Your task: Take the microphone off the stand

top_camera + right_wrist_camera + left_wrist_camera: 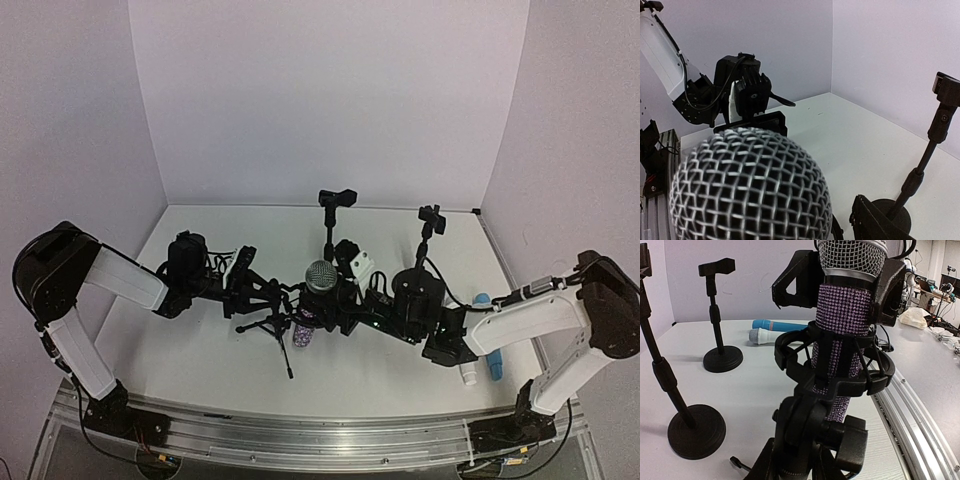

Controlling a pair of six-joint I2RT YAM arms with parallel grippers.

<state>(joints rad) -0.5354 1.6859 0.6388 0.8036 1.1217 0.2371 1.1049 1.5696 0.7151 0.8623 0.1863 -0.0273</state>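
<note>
1. Two arms lean in over the white table and meet at its middle: the left arm from one side, the right arm from the other.
2. Between them stands the tripod stand, its ring cradle wrapped around the lower barrel of the microphone. Two empty desk stands sit farther back, well apart from the action.
3. The microphone is upright in the cradle, purple glitter barrel below and silver mesh head on top. It has not left the stand.
4. The right gripper has its fingers open on both sides of the barrel just under the mesh head, and it is closing there.
5. The left gripper is down at the tripod. It is squeezing the stand.
6. Smallest of all, two spare microphones lie on the table beyond, untouched.
7. My read is that the grasp is being made and the pull is next. It calls for a straight lift along the barrel's axis so the barrel slides free of the ring, with the stand kept pinned so the tripod does not rise or tip with it.
</note>
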